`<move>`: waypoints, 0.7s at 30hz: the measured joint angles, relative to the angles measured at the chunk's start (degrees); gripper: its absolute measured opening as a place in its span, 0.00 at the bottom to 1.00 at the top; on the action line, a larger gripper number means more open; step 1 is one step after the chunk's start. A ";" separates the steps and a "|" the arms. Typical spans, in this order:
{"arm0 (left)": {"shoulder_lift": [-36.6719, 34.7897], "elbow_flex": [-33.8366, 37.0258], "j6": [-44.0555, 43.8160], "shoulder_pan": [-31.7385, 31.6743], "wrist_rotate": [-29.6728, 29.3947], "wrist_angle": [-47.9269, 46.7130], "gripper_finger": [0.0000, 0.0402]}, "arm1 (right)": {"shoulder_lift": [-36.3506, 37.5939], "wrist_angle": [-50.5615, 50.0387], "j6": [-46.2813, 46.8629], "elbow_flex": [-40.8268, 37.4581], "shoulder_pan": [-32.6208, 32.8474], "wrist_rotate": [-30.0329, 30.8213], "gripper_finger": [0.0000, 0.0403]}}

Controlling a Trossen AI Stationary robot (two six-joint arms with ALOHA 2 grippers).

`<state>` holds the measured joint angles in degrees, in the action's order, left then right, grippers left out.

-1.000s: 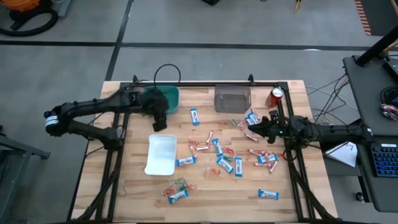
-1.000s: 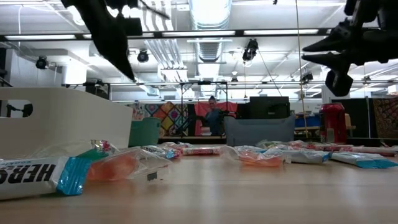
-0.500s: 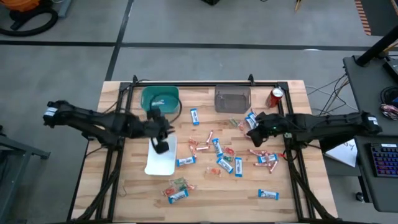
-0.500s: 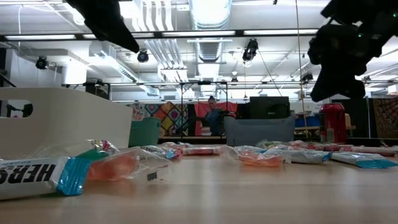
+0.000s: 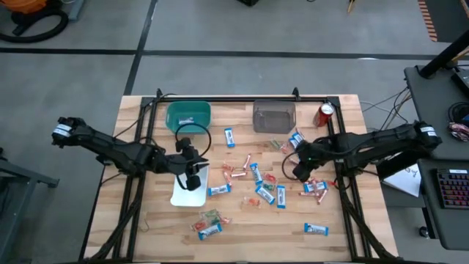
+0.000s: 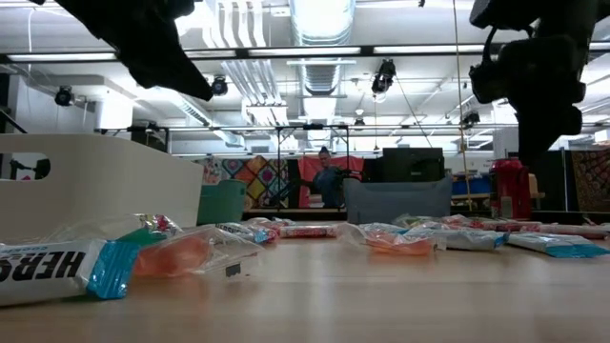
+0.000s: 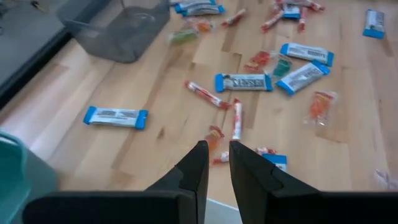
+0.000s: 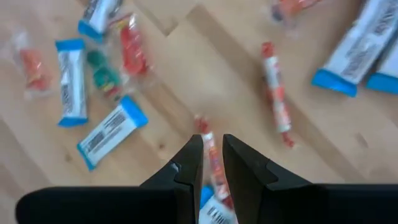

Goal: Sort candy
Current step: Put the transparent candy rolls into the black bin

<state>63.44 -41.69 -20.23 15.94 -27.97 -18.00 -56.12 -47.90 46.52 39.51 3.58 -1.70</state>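
Candy (image 5: 256, 182) litters table; two claws, left (image 7: 217, 163) and right (image 8: 211, 158), nearly closed, empty.

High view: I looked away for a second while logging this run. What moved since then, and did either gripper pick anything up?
The left gripper swung from the green bin out over the white tray. The right gripper came down from near the can over the scattered candy. Both grippers look nearly shut and empty; nothing was picked up or dropped. The candy, tray, both bins and can stayed put.
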 joint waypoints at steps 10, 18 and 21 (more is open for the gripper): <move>0.00 -2.77 1.82 -0.02 -2.14 0.04 0.12 | -10.82 -0.75 0.82 0.98 4.57 -6.32 0.20; 0.20 -3.25 3.19 -0.02 -2.13 0.32 0.12 | -17.86 -0.72 -0.09 1.35 5.32 -5.09 0.37; 0.20 -3.23 3.19 -0.02 -2.13 0.48 0.12 | -19.68 -0.68 -0.46 1.35 5.30 -2.76 0.40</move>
<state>63.64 -44.93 -17.04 15.92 -30.11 -17.52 -75.80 -48.58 46.06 40.86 8.88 -4.46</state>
